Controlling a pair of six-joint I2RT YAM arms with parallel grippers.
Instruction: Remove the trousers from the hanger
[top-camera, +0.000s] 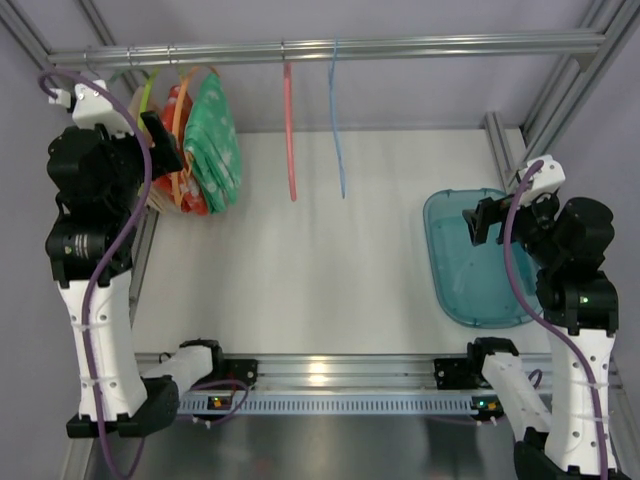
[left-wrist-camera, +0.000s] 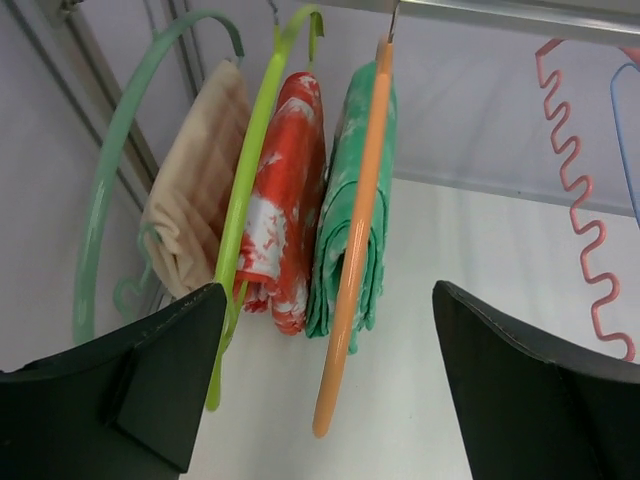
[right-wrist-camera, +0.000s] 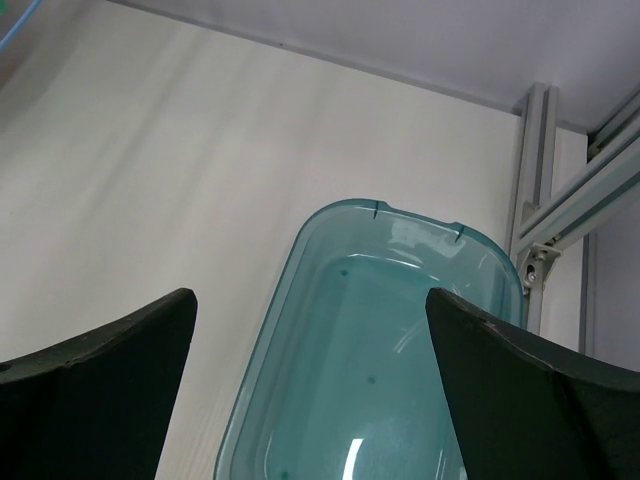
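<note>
From above: a metal rail (top-camera: 320, 48) across the far side of the counter (top-camera: 320, 270), garments bunched at its left end. Further along, a pink-red hanger (top-camera: 290, 130) and a blue hanger (top-camera: 337, 130), both bare and well apart from the bunch. On the right of the counter, a teal plastic tub (top-camera: 470, 290). Left claw (top-camera: 160, 140) raised just beside the bunch on its left, with the red garment (top-camera: 190, 195) and the orange hanger (top-camera: 177, 130) between it and the trousers (top-camera: 215, 140). Right claw (top-camera: 485, 220) over the tub's left rim.

From the left wrist: claw spread wide, nothing between its fingers (left-wrist-camera: 170, 370). Ahead on the rail, left to right: a beige garment (left-wrist-camera: 195, 190) on a mint-green hanger (left-wrist-camera: 105, 180), the red garment with its white print on a lime hanger (left-wrist-camera: 245, 190), then the trousers. Red cloth pressed against the trousers' left side. Trousers green with a scattered white print, folded in several layers and draped on the orange hanger — its long narrow loop running down the front of the cloth and ending below the hem. Pink-red hanger's wavy edge off to the right, apart.

From the right wrist: claw spread, gripping nothing, above the tub. An aluminium frame post (right-wrist-camera: 535, 180) just beside the tub's far right corner.
</note>
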